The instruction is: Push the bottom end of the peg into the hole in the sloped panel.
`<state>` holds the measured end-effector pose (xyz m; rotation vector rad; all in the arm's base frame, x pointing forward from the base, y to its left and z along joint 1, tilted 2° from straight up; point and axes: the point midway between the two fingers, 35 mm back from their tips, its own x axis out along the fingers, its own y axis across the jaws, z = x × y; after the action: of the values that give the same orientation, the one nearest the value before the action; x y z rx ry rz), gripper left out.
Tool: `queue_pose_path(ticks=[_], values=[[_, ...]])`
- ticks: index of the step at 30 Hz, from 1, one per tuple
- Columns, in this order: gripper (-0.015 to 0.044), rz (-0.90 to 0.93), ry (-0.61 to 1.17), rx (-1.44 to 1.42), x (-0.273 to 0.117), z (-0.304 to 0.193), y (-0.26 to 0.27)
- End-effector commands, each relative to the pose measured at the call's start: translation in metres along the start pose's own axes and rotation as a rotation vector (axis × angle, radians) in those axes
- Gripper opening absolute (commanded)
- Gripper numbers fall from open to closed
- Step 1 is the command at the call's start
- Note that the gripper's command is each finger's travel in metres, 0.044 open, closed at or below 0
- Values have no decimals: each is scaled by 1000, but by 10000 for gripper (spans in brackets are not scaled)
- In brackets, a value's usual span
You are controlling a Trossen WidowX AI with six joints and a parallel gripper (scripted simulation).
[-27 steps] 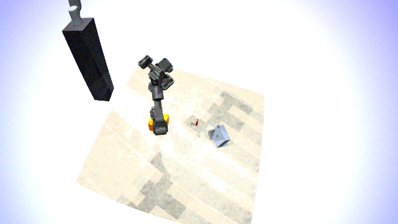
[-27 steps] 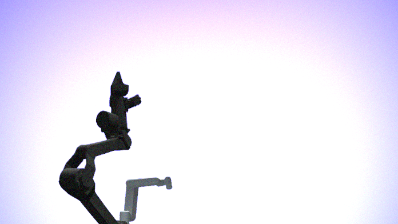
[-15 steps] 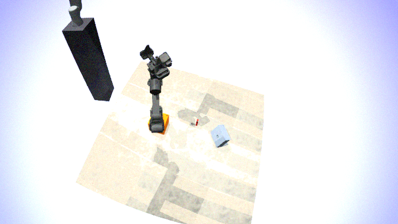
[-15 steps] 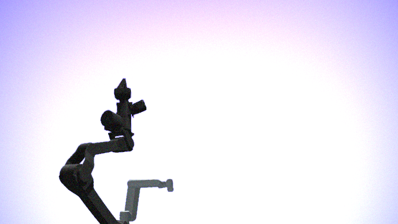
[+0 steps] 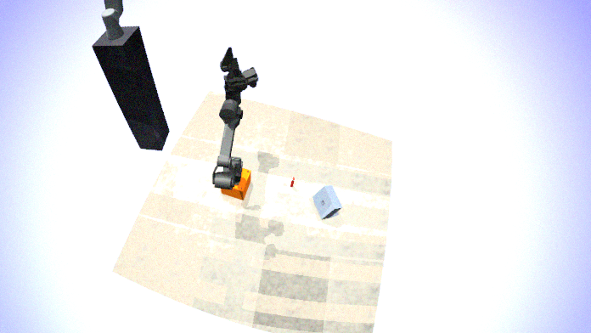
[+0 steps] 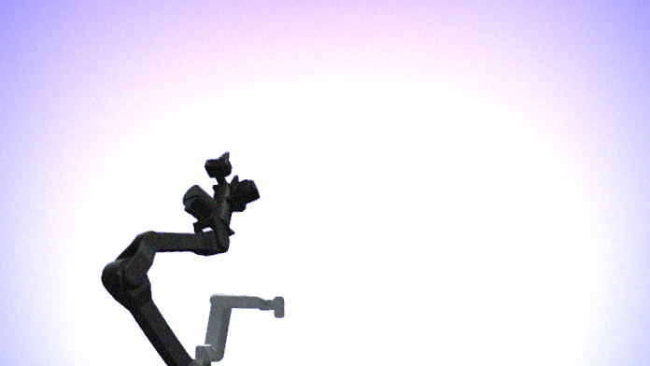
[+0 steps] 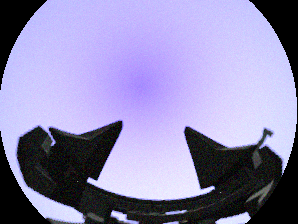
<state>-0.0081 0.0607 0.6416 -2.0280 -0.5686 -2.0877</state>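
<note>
My pincer point(image 5: 242, 68) point(image 6: 231, 170) point(image 7: 153, 127) wide open, nothing in it, raised well away from bench point(image 5: 297, 272). Small red peg point(image 5: 292, 183) on bench, between orange block point(image 5: 236, 192) and pale blue sloped panel point(image 5: 324, 197). Probably light, stiff; surface grip unknown. Best pinch upper sides squarely, gently, leaving bottom end free for hole.

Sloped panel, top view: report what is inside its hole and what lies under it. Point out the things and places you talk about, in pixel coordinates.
The hole in the light-blue sloped panel point(image 5: 331, 196) shows only as a small dark mark; its inside cannot be made out. What lies under the panel is covered.
</note>
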Motion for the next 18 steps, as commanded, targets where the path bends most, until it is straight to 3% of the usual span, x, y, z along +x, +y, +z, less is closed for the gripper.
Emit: queue_pose_path(ticks=[1,18], values=[[440,-95,-51,-108,-1,18,-30],[440,-436,-226,-481,-27,105,-112]])
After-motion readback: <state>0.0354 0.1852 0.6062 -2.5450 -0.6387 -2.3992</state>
